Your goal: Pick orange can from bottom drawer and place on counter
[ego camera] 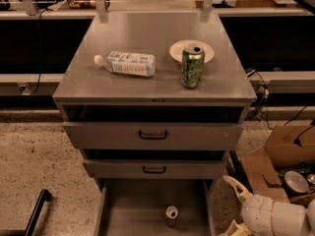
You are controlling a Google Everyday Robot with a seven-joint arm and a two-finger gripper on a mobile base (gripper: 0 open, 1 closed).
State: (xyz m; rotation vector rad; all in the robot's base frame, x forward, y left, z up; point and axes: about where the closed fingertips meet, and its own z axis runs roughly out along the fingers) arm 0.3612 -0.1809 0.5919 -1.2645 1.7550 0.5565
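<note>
Upright on the floor of the open bottom drawer (129, 211) stands the orange can (171, 215), apart from the gripper (235, 206) at near right, whose fingers (235, 185) are spread open and hold nothing.

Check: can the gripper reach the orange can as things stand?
Probably yes. The bottom drawer is open and the orange can stands alone, uncovered. The gripper, fingers open, sits right of the drawer's side wall and must come over it.
</note>
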